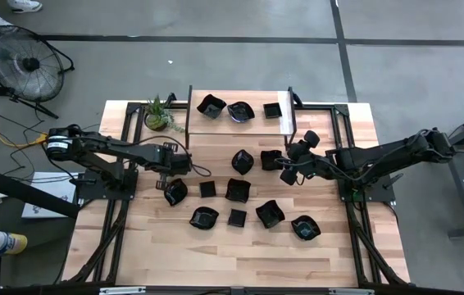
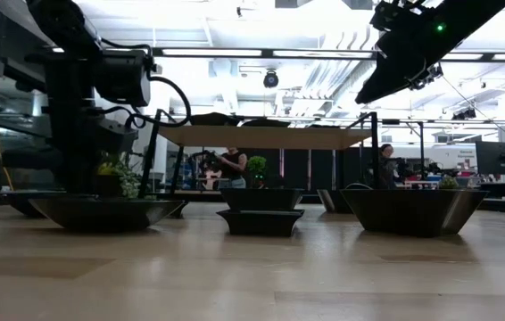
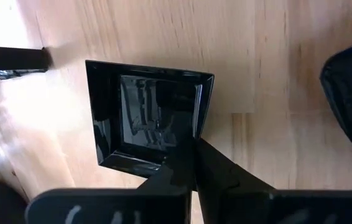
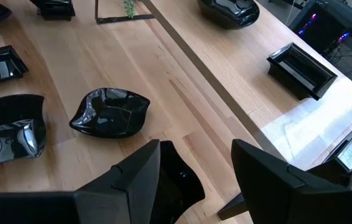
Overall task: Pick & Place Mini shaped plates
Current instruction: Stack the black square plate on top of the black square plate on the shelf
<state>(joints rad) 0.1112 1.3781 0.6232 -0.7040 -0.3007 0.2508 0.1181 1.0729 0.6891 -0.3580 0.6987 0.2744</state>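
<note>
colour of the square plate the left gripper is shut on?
Glossy black square plate, clearest in the left wrist view.

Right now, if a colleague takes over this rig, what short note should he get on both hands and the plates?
Left hand: shut on the rim of a square plate at the table's left-middle.
Right hand: open, empty, above the plates near the shelf.
Done: three plates on the raised shelf.
Left: about ten plates on the table, counting the gripped one. The potted plant stays.
</note>
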